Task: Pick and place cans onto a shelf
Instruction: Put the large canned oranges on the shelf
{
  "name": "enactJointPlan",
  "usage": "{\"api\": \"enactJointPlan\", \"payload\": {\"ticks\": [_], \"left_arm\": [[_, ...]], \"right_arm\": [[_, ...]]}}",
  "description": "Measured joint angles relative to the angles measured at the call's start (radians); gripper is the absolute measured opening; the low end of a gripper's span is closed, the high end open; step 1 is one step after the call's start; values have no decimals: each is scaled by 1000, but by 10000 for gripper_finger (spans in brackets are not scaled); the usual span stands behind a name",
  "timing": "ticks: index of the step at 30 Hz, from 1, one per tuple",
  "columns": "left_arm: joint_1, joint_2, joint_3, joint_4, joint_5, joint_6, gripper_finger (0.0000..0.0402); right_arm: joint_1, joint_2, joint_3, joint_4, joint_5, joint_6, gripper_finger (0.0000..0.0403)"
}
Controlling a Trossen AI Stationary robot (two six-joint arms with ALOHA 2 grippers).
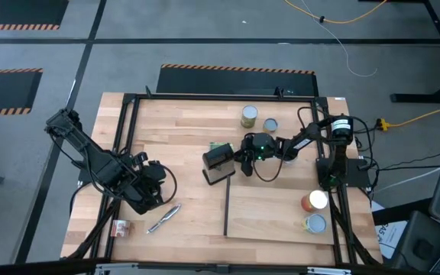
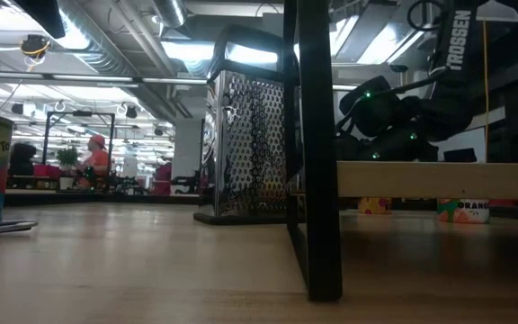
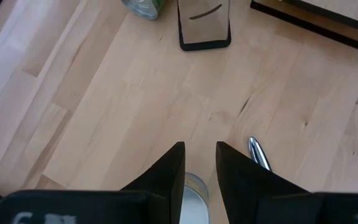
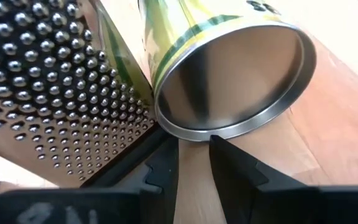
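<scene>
Shelf [image 1: 277,210] is seen at the table's right front, with two cans [image 1: 315,202] on its right edge. Metal grater [image 1: 218,162] stands mid-table; a green-labelled can [image 4: 229,68] lies tipped against it, right gripper [image 4: 194,158] fingers narrowly parted at its rim, nothing held. Left gripper [image 3: 199,171], narrow and empty, is parked front-left beside a silver pen-like tool [image 1: 163,218].

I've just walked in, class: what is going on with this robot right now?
The right claw is up against a green-labelled can lying on its side beside the metal grater. The left claw waits off to the left. Two cans sit on the shelf; two other cans stand at the back.
</scene>
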Motion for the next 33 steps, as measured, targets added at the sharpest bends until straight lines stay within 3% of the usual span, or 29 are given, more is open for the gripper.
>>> {"api": "enactJointPlan", "payload": {"ticks": [33], "left_arm": [[0,0,0,0,-10,-8,84]], "right_arm": [[5,4,-2,60,-27,-125,83]]}}
